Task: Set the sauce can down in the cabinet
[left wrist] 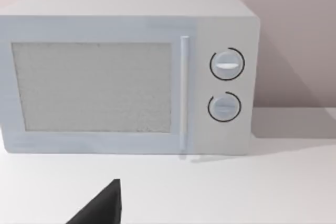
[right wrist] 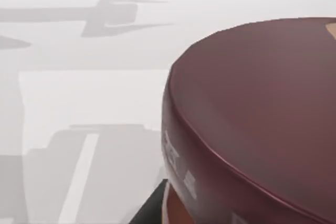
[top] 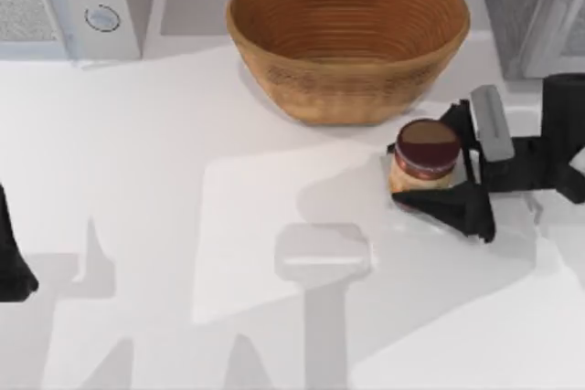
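Nearest our right wrist camera is the dark maroon lid of the sauce can (right wrist: 252, 124), so close that pale marks on the lid's rim show as lettering we cannot read; from above, the can (top: 425, 157) stands upright on the worktop (top: 183, 226) toward its right side, just in front of the basket (top: 347, 38), with a yellow-orange label on which no brand can be made out; our right hand (top: 437, 163) reaches in from the right with one dark finger on either side of the can, closed against its body as far as we can judge, so we take the grasp as made or all but made, with the can not clearly lifted.

Our left hand (left wrist: 100, 208) sits parked at the worktop's left edge, one dark fingertip showing, and we cannot tell how wide it stands; beyond it is the microwave (left wrist: 126, 72), whose two knobs carry no writing.

Farthest, at the back right corner, stands the cabinet (top: 535, 6); the next move, we judge, calls for lifting the can clear of the basket's rim and carrying it back and right into that cabinet.
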Robot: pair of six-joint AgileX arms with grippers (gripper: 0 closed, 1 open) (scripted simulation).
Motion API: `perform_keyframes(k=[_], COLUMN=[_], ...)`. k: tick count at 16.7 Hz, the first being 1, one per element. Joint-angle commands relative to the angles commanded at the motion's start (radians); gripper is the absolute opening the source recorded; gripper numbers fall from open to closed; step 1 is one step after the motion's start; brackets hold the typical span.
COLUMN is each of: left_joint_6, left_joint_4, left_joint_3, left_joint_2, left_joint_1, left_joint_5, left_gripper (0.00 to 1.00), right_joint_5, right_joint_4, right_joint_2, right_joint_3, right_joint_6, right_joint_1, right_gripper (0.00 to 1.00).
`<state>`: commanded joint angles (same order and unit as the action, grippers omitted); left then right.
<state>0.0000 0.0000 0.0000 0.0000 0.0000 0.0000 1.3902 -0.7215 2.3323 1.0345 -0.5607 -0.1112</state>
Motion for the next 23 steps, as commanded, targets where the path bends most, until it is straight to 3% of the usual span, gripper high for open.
perform_keyframes(k=[9,17,23], left_joint_6=[0.000,0.000,0.000], left_joint_4=[0.000,0.000,0.000], left_joint_3=[0.000,0.000,0.000], left_joint_2=[0.000,0.000,0.000], left_joint_1=[0.000,0.000,0.000], left_joint_5=[0.000,0.000,0.000], left_gripper=[1.00,1.00,1.00], right_joint_5=[0.008,-0.002,-0.239], right_joint_4=[0.443,0.479,0.530], right_joint_2=[-0.369,-0.405,-0.642], right_joint_3=[0.060,0.064,-0.157], right_joint_6=[-0.003,0.006,0.173], right_joint_1=[-0.007,0.003,0.082], right_gripper=[0.00,0.00,0.00])
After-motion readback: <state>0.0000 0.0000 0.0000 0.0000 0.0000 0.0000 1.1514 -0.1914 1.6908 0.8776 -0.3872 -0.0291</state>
